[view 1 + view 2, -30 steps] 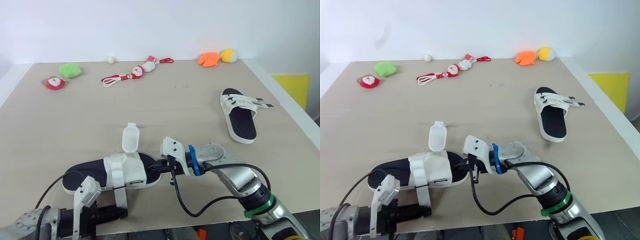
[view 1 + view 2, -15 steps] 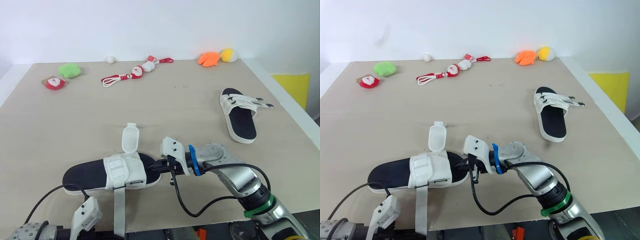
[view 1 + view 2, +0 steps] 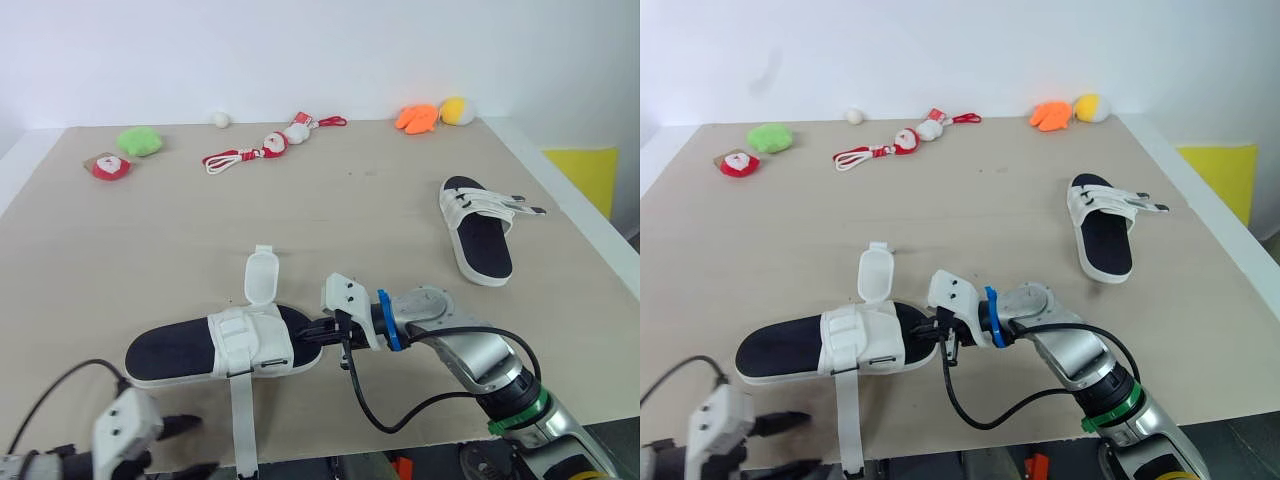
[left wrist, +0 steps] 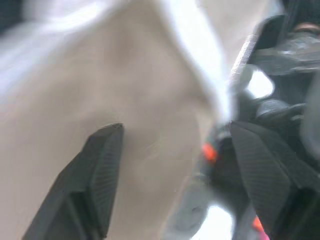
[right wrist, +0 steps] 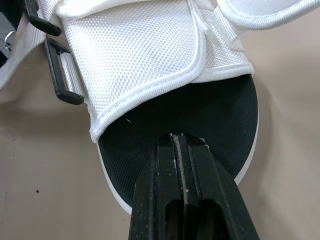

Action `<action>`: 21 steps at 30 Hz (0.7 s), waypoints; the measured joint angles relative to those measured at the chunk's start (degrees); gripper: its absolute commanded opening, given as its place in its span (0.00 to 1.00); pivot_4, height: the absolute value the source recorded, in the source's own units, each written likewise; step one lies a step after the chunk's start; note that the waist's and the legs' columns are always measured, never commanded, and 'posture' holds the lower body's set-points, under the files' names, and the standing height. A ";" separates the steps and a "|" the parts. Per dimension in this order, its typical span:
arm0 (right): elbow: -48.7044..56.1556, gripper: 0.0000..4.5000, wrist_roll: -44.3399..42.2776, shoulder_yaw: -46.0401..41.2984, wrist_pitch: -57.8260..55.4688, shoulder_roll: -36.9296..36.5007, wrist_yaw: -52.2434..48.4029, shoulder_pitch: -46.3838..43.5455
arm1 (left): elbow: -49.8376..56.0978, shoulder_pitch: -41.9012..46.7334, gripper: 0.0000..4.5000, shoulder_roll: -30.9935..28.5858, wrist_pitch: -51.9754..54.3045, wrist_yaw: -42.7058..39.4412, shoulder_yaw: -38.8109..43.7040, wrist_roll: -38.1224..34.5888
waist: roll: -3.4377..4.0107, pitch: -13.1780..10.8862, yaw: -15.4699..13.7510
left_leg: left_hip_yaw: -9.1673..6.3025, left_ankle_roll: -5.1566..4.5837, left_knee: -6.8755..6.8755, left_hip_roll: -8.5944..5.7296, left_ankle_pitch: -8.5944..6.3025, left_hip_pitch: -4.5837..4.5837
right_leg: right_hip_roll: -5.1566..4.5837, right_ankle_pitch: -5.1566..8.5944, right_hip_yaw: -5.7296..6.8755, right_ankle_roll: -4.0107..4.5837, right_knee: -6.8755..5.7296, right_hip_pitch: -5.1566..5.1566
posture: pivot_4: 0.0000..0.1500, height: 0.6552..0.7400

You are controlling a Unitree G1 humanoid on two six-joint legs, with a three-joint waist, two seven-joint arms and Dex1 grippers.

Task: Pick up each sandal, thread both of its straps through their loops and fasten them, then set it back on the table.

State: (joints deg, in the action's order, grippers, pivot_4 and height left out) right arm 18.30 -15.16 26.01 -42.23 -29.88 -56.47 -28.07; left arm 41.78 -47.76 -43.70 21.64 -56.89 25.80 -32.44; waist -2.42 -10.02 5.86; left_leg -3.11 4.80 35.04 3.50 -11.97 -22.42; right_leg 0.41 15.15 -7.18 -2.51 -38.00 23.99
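- The near sandal [image 3: 215, 345] is seen lying flat on the worktop [image 3: 350, 210], close to the front edge, sole down.
- One of its white straps [image 3: 260, 278] is left unfastened and stands up on its far side; the other strap [image 3: 241, 425] is trailed from its near side toward the worktop edge.
- The right hand [image 3: 312, 333] is placed at the open end of this sandal, its fingers [image 5: 165, 200] pressed together with their tips on the black footbed.
- Two black loops [image 5: 62, 85] are seen on the side of its white upper.
- The left hand [image 3: 185, 447] is held nearer the camera than this sandal, apart from it, fingers [image 4: 95, 170] spread wide and empty.
- The second sandal [image 3: 478, 232] is set well beyond this sandal, to the right.
- Small plush toys [image 3: 265, 148] are lined far behind it.
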 measured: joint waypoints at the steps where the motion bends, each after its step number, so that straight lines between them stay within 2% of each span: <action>1: -0.02 0.00 -0.14 0.01 0.06 0.00 -0.08 0.02 | -0.29 0.20 0.79 0.26 -0.64 -0.35 1.39 -0.36 | -0.06 0.03 0.03 | 0.00 0.01 0.00 0.04 -0.04 -0.01 | 0.02 0.02 0.01 0.03 0.00 0.02 | 1.00 1.00; 5: -0.28 0.00 -0.22 0.02 0.42 0.02 -0.59 0.01 | -0.89 1.81 0.79 1.29 -4.40 -1.60 4.00 0.50 | -0.06 0.03 0.05 | 0.02 0.02 -0.03 0.05 -0.10 -0.02 | 0.05 0.06 0.00 0.07 0.00 0.02 | 1.00 1.00; 8: -0.55 0.00 -0.21 0.02 0.67 0.13 -0.59 -0.03 | -4.13 5.02 0.79 2.52 -15.51 -2.14 2.93 8.64 | -0.05 0.04 0.02 | 0.00 0.01 -0.03 0.06 -0.09 -0.01 | 0.10 0.05 0.01 0.08 0.00 0.01 | 1.00 1.00; 12: -0.59 0.00 -0.20 0.04 0.77 0.15 -0.60 0.01 | -12.38 8.98 0.79 3.15 -40.59 -2.02 -0.18 23.31 | -0.07 0.07 0.03 | 0.05 0.01 -0.03 0.07 -0.09 -0.01 | 0.10 0.04 -0.07 0.10 0.00 -0.10 | 1.00 1.00; 17: -0.64 0.00 -0.20 0.08 0.87 0.13 -0.71 -0.03 | -26.05 16.16 0.79 3.22 -78.88 1.51 -1.38 35.47 | -0.10 0.11 -0.05 | 0.10 0.01 -0.06 0.13 -0.09 -0.02 | 0.11 0.01 -0.09 0.12 0.00 -0.19 | 1.00 1.00; 21: -0.79 0.00 -0.20 0.13 0.88 0.05 -0.87 -0.21 | -30.83 19.16 0.79 2.83 -92.57 5.85 -5.94 39.39 | -0.10 0.13 -0.03 | 0.22 0.01 -0.06 0.15 -0.09 -0.02 | 0.11 -0.03 -0.19 0.03 -0.01 -0.21 | 1.00 1.00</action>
State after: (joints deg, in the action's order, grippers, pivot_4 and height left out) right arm 17.52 -15.37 26.14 -41.35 -29.83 -57.33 -28.28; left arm 10.95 -28.60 -40.87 -70.92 -51.04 19.86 6.94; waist -2.52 -9.89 5.83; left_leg -2.89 4.81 34.98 3.65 -12.06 -22.44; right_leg 0.53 15.12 -7.38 -2.48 -38.01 23.78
